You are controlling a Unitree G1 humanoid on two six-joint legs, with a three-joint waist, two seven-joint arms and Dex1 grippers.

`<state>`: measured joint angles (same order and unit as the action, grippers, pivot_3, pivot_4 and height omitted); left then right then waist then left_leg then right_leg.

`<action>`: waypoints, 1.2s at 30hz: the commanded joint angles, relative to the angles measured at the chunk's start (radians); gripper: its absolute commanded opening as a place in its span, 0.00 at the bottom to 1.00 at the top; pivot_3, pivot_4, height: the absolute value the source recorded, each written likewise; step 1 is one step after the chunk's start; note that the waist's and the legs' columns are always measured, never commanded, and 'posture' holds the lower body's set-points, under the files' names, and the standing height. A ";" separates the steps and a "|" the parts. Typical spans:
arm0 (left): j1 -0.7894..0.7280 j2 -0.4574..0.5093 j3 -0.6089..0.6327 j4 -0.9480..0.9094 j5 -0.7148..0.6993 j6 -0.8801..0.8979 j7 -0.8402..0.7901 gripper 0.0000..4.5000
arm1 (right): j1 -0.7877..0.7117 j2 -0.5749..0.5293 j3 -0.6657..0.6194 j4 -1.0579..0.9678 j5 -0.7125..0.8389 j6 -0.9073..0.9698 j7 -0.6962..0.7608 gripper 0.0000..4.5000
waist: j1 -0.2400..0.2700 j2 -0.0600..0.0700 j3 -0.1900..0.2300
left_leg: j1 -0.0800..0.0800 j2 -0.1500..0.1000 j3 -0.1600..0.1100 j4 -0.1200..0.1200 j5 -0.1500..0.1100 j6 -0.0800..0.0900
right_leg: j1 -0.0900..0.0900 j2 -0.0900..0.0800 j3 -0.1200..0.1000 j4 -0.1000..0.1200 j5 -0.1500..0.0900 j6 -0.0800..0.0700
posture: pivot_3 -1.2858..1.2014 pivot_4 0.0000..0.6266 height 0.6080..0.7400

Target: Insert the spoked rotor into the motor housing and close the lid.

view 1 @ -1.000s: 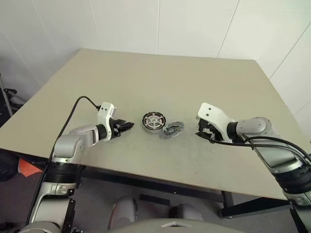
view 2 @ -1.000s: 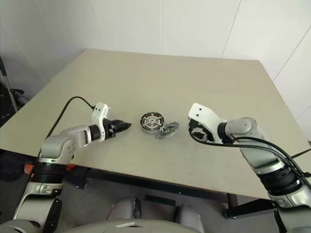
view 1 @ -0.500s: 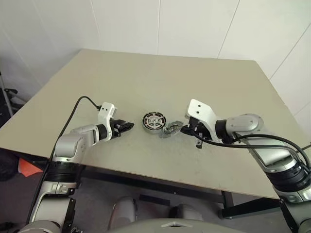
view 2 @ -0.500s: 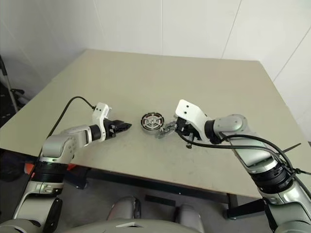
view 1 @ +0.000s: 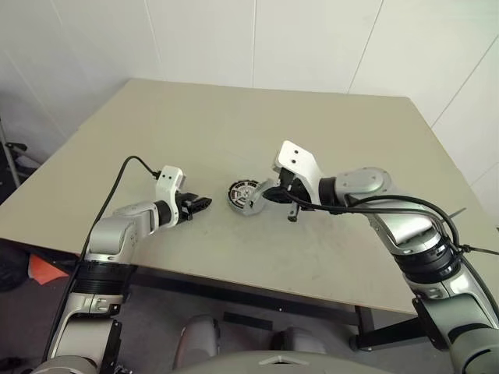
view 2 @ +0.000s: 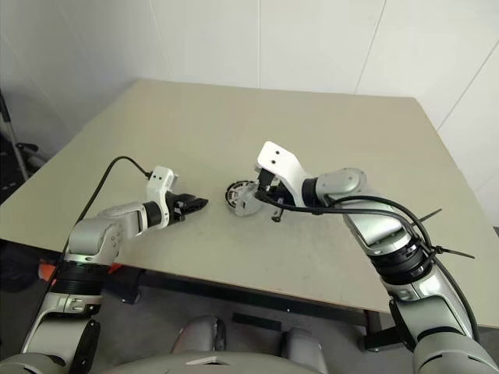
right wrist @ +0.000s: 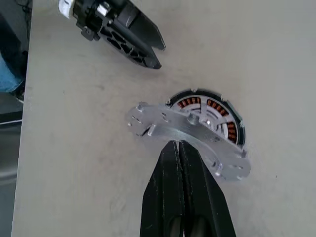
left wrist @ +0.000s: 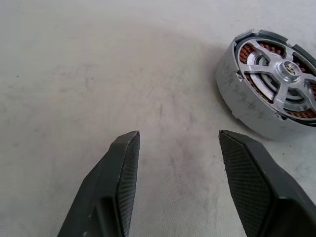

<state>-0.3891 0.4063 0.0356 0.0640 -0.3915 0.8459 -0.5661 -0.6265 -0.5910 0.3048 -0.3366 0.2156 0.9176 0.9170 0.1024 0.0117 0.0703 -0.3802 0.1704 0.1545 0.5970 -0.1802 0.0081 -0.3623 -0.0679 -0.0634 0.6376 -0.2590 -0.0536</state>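
The grey motor housing (left wrist: pixel 244 106) stands on the table, showing copper windings. The silver spoked rotor (left wrist: pixel 279 74) sits inside it. My right gripper (right wrist: pixel 177 146) is shut on the rim of the lid (right wrist: pixel 185 129), a flat silver disc with small lugs. It holds the lid tilted over the housing (view 1: pixel 238 193), hiding part of it; I cannot tell whether the two touch. My left gripper (view 1: pixel 204 204) rests low on the table just left of the housing, open with nothing between its fingers (left wrist: pixel 123 168).
The tan table (view 1: pixel 257 125) stretches far behind the housing, and its front edge runs close under both arms. A black cable (view 1: pixel 117 175) loops off the left arm, and cables with zip ties hang off the right forearm (view 1: pixel 405 210).
My right gripper has shut on the lid beside the housing and carried it left and upward over the housing. The left gripper and housing have stayed put.
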 commanded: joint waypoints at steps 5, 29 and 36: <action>-0.008 0.003 0.018 -0.020 0.002 -0.021 0.013 0.60 | -0.071 0.068 0.018 0.103 0.003 -0.011 -0.034 0.00 | 0.000 0.000 0.000 | 0.000 0.000 0.000 0.000 0.001 -0.001 | 0.000 0.000 0.000 0.000 0.000 0.000 | 0.52 0.00 1.00; -0.001 -0.014 0.017 -0.027 0.001 -0.038 0.033 0.60 | -0.158 0.261 0.045 0.426 -0.068 -0.143 -0.146 0.00 | -0.003 0.000 0.000 | -0.004 0.000 0.000 0.000 0.002 -0.003 | -0.004 0.000 0.000 0.001 0.000 0.000 | 0.52 0.00 1.00; -0.006 -0.012 0.028 -0.013 0.003 -0.046 0.037 0.60 | -0.156 0.318 0.024 0.501 -0.053 -0.147 -0.165 0.00 | -0.005 0.000 0.000 | -0.004 0.000 0.000 -0.001 0.002 -0.003 | -0.004 0.000 0.000 0.001 0.000 0.000 | 0.52 0.00 1.00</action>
<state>-0.3824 0.3895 0.0389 0.0651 -0.3886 0.8241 -0.5348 -0.7595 -0.2811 0.3600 0.1651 0.1532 0.7788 0.7591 0.0977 0.0116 0.0703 -0.3840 0.1705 0.1544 0.5964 -0.1785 0.0051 -0.3666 -0.0678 -0.0635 0.6383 -0.2589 -0.0537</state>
